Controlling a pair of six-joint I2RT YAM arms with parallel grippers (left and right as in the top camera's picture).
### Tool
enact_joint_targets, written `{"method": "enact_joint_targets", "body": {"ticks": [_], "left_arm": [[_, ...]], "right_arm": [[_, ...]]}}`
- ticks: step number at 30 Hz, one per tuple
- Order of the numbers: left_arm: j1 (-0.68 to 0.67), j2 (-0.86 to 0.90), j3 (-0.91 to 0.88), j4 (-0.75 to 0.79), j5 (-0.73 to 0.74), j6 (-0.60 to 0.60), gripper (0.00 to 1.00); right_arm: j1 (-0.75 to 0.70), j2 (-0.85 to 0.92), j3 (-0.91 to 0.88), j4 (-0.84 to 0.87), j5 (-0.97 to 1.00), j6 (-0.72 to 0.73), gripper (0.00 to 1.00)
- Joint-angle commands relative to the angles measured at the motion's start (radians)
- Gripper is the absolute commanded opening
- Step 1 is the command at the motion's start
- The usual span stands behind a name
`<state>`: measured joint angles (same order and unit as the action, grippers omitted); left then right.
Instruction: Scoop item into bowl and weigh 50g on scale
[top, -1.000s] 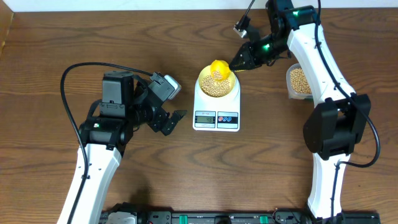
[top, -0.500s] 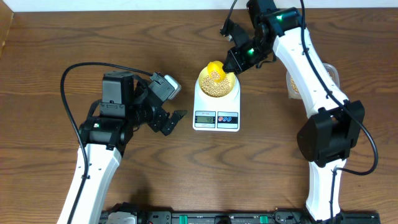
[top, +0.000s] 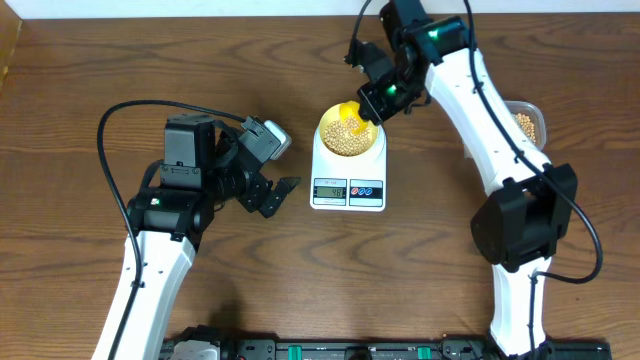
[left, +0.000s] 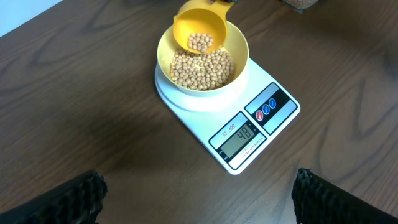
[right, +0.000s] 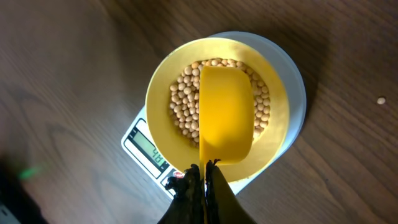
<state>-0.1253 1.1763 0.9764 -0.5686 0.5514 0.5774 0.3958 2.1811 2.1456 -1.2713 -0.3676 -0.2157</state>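
Observation:
The pale-yellow bowl (top: 349, 134) stands on the white scale (top: 348, 183) and holds many tan beans (left: 202, 67). The scale's display (left: 239, 139) reads 48. My right gripper (right: 204, 177) is shut on the handle of the bright yellow scoop (right: 225, 115), which is tilted over the bowl (right: 161, 78) with a few beans in it (left: 200, 42). In the overhead view the right gripper (top: 377, 97) is just behind and to the right of the bowl. My left gripper (top: 285, 192) is open and empty, left of the scale (left: 255, 124).
A clear plastic tub (top: 526, 122) with more beans stands at the right, partly hidden by my right arm. One stray bean (right: 380, 100) lies on the wood table beside the scale. A black cable (top: 130, 110) loops over the table by my left arm.
My right arm has swung left and the scoop has turned over the bowl, tipping its beans. The tub at the right is more exposed. The left arm has not moved.

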Motion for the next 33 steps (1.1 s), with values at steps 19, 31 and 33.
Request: {"method": "enact_joint_targets", "body": {"ticks": [19, 31, 33], "left_arm": [[0.003, 0.007, -0.004, 0.001, 0.005, 0.01, 0.97], [0.003, 0.007, -0.004, 0.001, 0.005, 0.01, 0.98], [0.003, 0.007, -0.004, 0.001, 0.005, 0.01, 0.97]], "right_arm": [[0.028, -0.071, 0.014, 0.0, 0.04, -0.016, 0.01], [0.018, -0.071, 0.014, -0.001, 0.034, -0.01, 0.01], [0.016, -0.071, 0.014, 0.0, 0.017, -0.01, 0.01]]}}
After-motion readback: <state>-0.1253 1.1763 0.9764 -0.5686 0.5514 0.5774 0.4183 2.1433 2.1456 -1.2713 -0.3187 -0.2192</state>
